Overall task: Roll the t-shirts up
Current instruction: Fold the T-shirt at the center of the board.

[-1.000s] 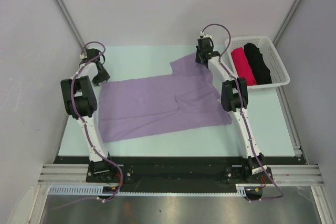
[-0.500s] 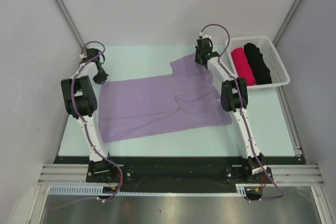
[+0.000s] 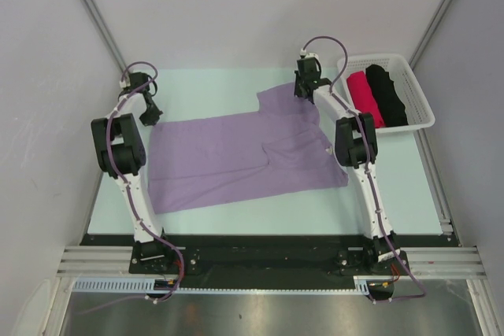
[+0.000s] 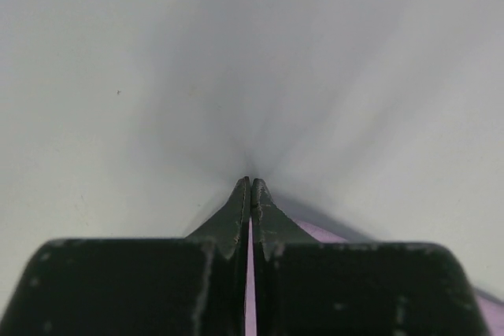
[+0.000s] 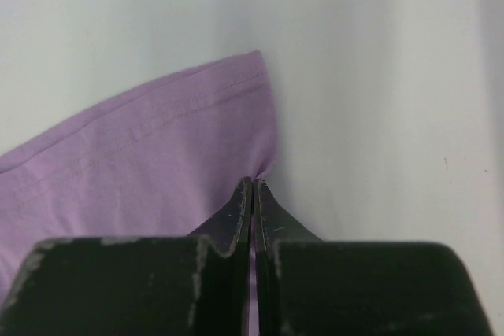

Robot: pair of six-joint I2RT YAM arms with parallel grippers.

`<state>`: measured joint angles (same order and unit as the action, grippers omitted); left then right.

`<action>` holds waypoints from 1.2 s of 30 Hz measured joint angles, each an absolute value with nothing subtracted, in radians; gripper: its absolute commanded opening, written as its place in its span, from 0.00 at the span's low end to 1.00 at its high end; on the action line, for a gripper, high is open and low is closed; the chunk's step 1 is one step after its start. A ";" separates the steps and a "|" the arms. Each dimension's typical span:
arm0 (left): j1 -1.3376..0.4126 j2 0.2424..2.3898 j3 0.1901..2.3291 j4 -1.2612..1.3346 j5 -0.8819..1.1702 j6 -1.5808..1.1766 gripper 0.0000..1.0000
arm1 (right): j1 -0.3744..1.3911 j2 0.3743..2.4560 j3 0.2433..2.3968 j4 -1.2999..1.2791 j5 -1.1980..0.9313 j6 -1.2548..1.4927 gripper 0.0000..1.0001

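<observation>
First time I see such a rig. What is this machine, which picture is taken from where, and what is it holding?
These are two robot arms bolted at the table's near edge, each ending in a two-finger gripper. The wide picture looks down from above and behind them. The close-ups come from a camera on each wrist, so the dark wedges are that arm's own fingers. A purple t-shirt lies spread on the table. The left gripper is shut at its left edge, a sliver of purple caught in it; the right gripper is shut on its far corner. At the right a white basket holds a red roll and a black roll.
</observation>
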<state>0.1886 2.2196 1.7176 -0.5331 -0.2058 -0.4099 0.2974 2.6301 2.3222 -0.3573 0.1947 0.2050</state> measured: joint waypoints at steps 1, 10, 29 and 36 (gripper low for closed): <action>0.189 2.217 1.715 -0.531 -0.205 -0.410 0.00 | 0.297 2.619 2.309 -0.356 0.196 0.205 0.00; 0.189 2.110 1.644 -0.508 -0.205 -0.418 0.00 | 0.281 2.431 2.123 -0.307 0.198 0.203 0.00; 0.189 1.667 1.186 -0.511 -0.294 -0.529 0.00 | 0.329 1.842 1.490 -0.265 0.216 0.280 0.00; 0.213 1.534 1.012 -0.531 -0.309 -0.573 0.00 | 0.386 1.691 1.257 -0.317 0.231 0.356 0.00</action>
<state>0.2127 1.5345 1.0122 -0.5312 -0.3088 -0.5728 0.3862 1.6913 1.2572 -0.3168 0.2314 0.3561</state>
